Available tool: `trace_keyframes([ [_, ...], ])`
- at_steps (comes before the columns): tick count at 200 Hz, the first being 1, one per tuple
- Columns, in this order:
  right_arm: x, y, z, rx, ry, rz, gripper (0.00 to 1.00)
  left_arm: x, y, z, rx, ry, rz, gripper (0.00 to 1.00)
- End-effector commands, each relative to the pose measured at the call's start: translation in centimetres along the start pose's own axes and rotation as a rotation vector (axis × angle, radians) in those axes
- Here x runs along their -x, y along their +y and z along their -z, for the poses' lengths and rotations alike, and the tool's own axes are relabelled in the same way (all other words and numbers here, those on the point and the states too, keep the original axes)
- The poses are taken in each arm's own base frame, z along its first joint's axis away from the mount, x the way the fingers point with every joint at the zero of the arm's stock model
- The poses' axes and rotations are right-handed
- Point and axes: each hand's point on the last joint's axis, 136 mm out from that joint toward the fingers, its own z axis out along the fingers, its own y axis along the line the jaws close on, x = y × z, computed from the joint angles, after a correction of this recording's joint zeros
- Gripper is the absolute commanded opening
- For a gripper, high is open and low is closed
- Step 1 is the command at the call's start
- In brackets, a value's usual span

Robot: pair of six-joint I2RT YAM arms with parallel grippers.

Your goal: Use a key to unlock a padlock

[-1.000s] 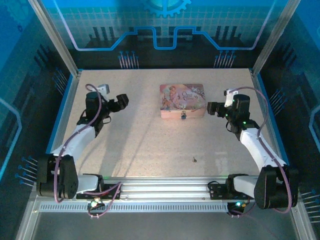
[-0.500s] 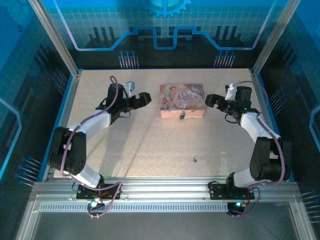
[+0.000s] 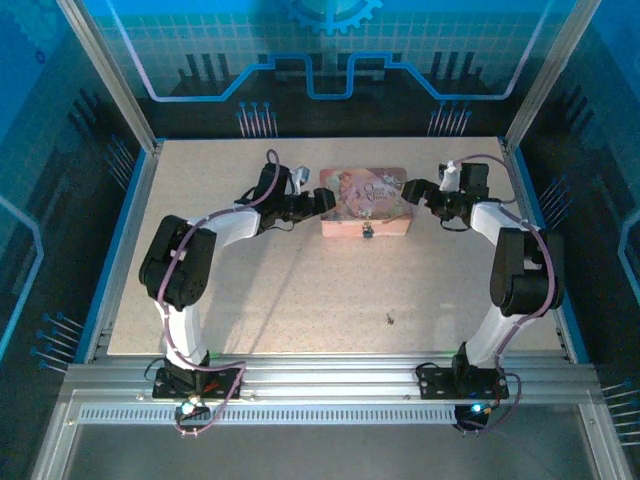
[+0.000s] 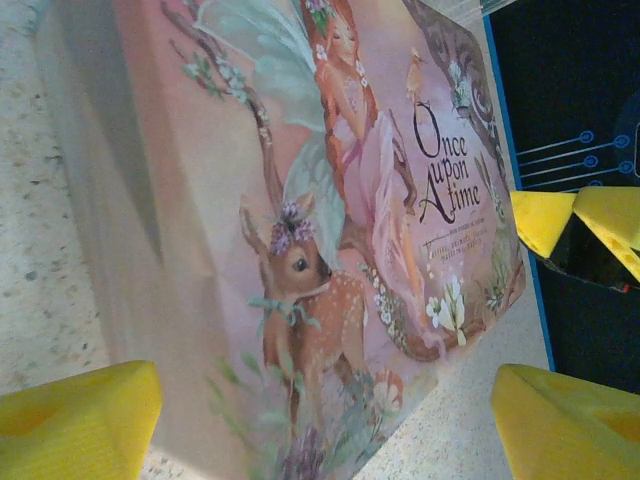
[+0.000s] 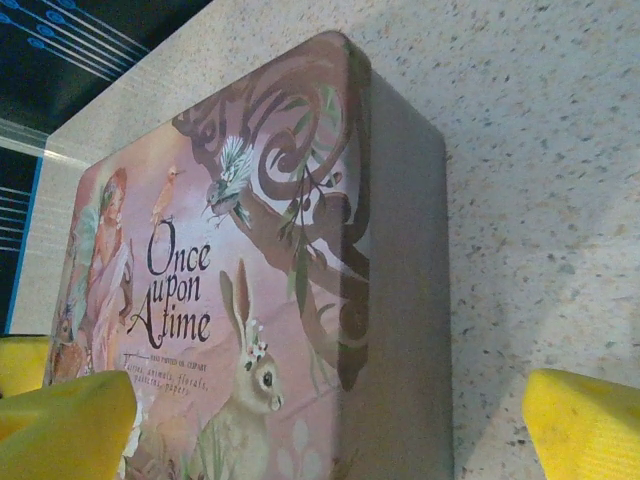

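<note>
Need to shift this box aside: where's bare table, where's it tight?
Widest bare table runs from the pink box to the near edge, broken only by the key. Far-left corner is free too. Crowded: the box's two ends, flanked by left fingers and right fingers, and the padlock at its front.

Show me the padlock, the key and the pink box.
padlock (image 3: 367, 233): top external view, on its dark body.
key (image 3: 388, 320): top external view, on its middle.
pink box (image 3: 365, 192): top external view, on the lid's centre.
</note>
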Motion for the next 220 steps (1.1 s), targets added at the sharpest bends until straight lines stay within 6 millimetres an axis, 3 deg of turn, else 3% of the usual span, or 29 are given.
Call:
trace_keyframes([
  [1,-0.4,1.4,-1.2,0.063,0.047,-0.003,1.00,0.4,-1.0,-1.0,-0.039,0.020,0.001,0.85],
  [47,-1.4,2.5,-2.7,0.116,0.103,-0.004,1.00,-0.3,-0.5,-2.5,-0.032,0.049,0.009,0.84],
  [100,-2.2,4.8,-2.8,0.182,0.137,0.021,1.00,-0.3,-0.6,-2.4,-0.032,0.044,0.009,0.82],
  [161,-4.0,8.2,-2.1,0.224,0.166,0.076,1.00,-0.5,-1.3,-0.4,-0.034,0.009,-0.010,0.82],
  [220,-7.7,11.3,-2.1,0.254,0.221,0.133,1.00,-3.5,-0.2,3.0,0.023,0.007,0.001,0.82],
])
